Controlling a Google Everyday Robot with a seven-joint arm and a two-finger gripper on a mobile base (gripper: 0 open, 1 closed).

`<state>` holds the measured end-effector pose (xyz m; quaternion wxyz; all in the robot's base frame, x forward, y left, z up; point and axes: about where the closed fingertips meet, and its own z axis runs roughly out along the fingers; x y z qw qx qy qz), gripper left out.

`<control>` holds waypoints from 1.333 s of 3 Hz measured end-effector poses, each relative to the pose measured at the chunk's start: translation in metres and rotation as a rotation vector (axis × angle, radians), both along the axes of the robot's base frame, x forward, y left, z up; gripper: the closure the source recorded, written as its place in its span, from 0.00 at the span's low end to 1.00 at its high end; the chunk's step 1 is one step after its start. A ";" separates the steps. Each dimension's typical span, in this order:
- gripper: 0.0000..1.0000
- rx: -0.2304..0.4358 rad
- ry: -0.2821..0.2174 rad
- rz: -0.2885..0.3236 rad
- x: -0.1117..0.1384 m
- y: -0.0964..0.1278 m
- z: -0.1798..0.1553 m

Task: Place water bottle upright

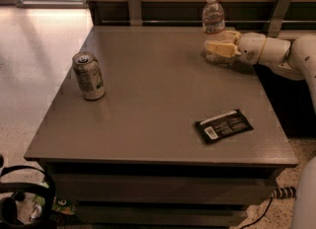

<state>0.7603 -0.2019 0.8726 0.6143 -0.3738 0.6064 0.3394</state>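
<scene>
— So, past the black packet (223, 126) and the soda can (89, 75), where's the gripper (217, 50)?
— Far right of the table (148, 104), at the base of the water bottle (213, 19). It stands upright, axis vertical, between the gripper's fingers. Clamped or released, I cannot tell.

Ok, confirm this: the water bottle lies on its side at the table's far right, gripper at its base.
Wrong: the camera view shows the water bottle standing upright, cap up. It is at the table's far right, gripper at its base.
</scene>
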 end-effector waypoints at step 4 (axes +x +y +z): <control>1.00 0.068 -0.043 -0.012 0.002 -0.005 0.011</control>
